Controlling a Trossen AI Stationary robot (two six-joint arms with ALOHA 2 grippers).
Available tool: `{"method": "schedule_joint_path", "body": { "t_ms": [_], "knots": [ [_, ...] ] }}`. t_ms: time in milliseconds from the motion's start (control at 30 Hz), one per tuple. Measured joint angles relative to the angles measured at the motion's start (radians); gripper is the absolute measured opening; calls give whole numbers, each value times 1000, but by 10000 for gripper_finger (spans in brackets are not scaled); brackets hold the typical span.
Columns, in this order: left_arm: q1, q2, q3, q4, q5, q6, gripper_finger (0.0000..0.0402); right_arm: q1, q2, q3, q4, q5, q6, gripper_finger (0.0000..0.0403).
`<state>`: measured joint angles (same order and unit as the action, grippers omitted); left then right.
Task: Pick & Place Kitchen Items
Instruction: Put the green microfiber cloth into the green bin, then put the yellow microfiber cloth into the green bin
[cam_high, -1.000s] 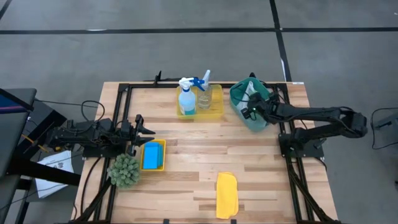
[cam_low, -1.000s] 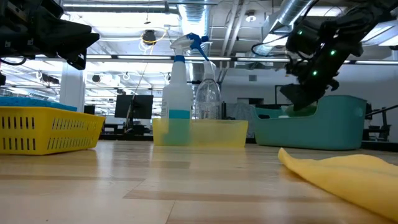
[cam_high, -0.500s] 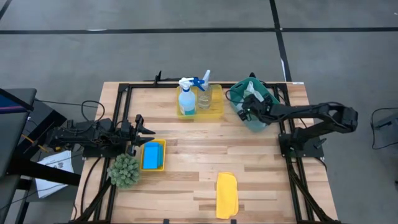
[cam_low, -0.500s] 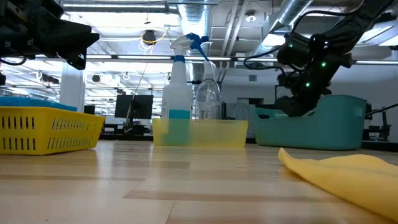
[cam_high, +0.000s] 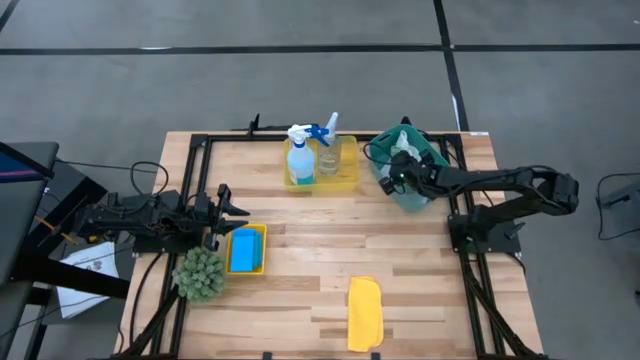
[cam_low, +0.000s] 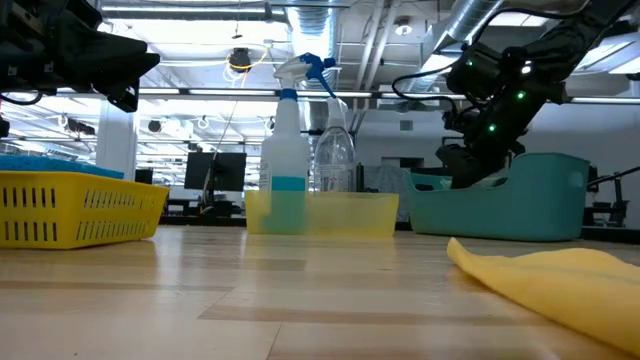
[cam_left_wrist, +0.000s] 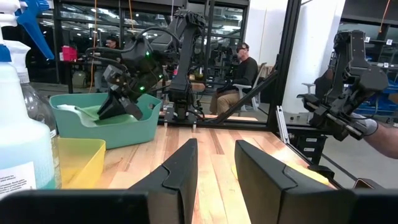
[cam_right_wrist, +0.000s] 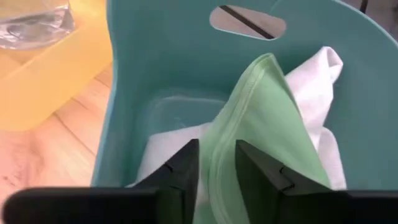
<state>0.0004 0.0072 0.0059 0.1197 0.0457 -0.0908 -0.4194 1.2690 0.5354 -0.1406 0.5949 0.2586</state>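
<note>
The right gripper (cam_high: 393, 177) has shifted inward over the teal plastic bin (cam_high: 381, 164) since a second ago and now sits low at the bin's near wall. Its fingers (cam_right_wrist: 186, 163) stand slightly parted with the folded pale green cloth (cam_right_wrist: 261, 124) running between them; whether they pinch it cannot be told. In judgement, the arm is either letting go of this cloth or taking hold of it, so the step is unfinished.

The bin holds the green cloth lying over a crumpled white cloth (cam_right_wrist: 320, 74).

The shallow yellow tray (cam_high: 348, 177) at the table's far edge holds a blue-liquid spray bottle (cam_high: 300, 160) and a clear plastic bottle (cam_high: 327, 158), both upright.

The slatted yellow basket (cam_high: 262, 232) near the left arm holds a blue sponge (cam_high: 243, 250).

A yellow cloth (cam_high: 365, 312) lies loose on the wooden table (cam_high: 300, 300), well apart from any container.

The left gripper (cam_high: 228, 203) waits beside the basket, fingers slightly apart and empty.
</note>
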Motion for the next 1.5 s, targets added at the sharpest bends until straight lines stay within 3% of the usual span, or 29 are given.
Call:
{"method": "schedule_joint_path", "body": {
  "t_ms": [267, 433, 833, 1133, 1500],
  "knots": [
    [0, 0, 0, 0, 0, 0, 104, 0, 0, 0, 1, -3, 27, 180],
    [0, 0, 0, 0, 0, 0, 104, 0, 0, 0, 18, -3, 30, 213],
    [0, 0, 0, 0, 0, 0, 104, 3, -19, 0, 98, -80, 25, 207],
    [0, 0, 0, 0, 0, 0, 104, 26, -186, 0, 38, -76, 21, 204],
    [0, 0, 0, 0, 0, 0, 104, 238, -348, 0, -144, -182, 157, 204]
  ]
}}
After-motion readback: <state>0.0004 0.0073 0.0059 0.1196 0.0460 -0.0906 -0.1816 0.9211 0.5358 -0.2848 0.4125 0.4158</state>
